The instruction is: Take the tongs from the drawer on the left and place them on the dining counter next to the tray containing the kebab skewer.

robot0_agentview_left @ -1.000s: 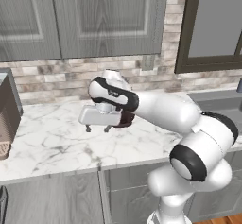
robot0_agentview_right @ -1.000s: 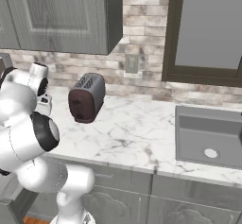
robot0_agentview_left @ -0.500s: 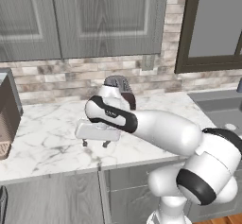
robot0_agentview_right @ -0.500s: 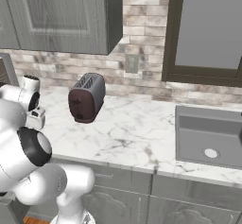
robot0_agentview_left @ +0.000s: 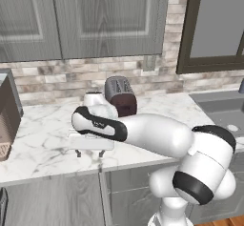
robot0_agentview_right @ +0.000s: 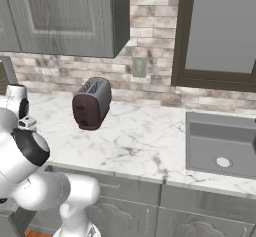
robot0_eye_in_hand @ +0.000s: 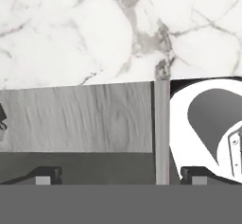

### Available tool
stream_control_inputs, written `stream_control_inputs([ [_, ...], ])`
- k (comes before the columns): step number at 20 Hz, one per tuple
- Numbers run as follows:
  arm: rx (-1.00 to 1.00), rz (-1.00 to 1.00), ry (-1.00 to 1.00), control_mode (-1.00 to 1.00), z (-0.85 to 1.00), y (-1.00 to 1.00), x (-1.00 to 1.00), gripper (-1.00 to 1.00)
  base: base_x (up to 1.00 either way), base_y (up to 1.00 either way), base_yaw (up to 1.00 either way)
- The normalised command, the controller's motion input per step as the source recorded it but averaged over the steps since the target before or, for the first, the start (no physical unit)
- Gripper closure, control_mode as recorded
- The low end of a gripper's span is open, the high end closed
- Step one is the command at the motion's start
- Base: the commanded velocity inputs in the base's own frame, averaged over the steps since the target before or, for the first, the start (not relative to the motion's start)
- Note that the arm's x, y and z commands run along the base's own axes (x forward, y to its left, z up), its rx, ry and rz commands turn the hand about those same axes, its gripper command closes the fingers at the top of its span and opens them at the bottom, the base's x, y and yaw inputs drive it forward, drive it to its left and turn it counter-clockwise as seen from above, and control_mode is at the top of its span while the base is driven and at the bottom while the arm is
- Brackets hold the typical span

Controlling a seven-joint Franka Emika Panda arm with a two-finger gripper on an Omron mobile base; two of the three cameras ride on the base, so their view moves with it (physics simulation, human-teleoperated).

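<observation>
We had the arm stretched left over the marble worktop, its gripper pointing down at the front edge with the fingers spread wide and holding nothing. The two dark fingertips stood well apart at the bottom of the hand view, and between and beyond them lay the plain grey wood-grain floor of the drawer, open beyond the marble lip. A narrow vertical strip bounded that floor nearer the right fingertip. The toaster stood behind the gripper, against the brick wall, apart from the hand.

The tongs were not to be seen; we judged them to be inside the open drawer, below the fingers, though nothing in the views confirmed it. The dining counter, the tray and the skewer lay somewhere outside these views.

We read this as the opening step: the approach to the drawer, already open, with nothing yet lifted or carried. The task was barely begun. The next move, in our judgement, called for lowering the open fingers past the worktop edge, reaching into the drawer and grasping the tongs. Where to grip remained uncertain to us.
</observation>
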Motion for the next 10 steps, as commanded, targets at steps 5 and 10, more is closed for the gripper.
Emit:
stream_control_inputs([
  [5, -0.08, 0.0, 0.12, -1.0, -0.13, 0.38, -0.07, -1.0, 0.0, 0.0, 0.0],
  [10, 0.0, 0.0, 0.0, -1.0, -0.22, 0.37, -0.29, -1.0, 0.0, 0.0, 0.0],
])
